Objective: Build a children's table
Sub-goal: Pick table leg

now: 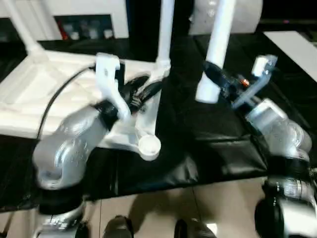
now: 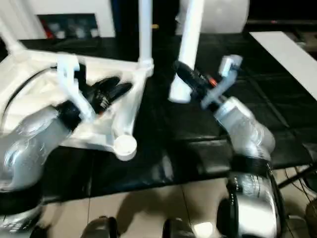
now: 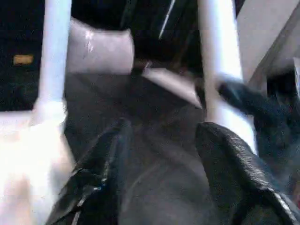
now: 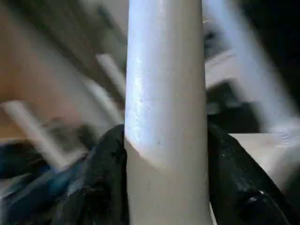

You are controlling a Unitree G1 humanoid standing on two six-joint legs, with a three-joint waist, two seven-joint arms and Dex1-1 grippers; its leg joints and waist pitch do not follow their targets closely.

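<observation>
Soft overhead light is thrown on the scene, and dull sheen is seen on the black tabletop [image 1: 218,148] around the held leg [image 1: 214,54]. White plastic beside that leg is nearly washed out. Motion blur is spread over every view, heaviest behind the leg at the right hand [image 4: 164,183].

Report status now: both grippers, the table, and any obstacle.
Right gripper shut on loose leg. Left gripper open over upturned table top. Near corner socket empty. Nothing blocking.
</observation>
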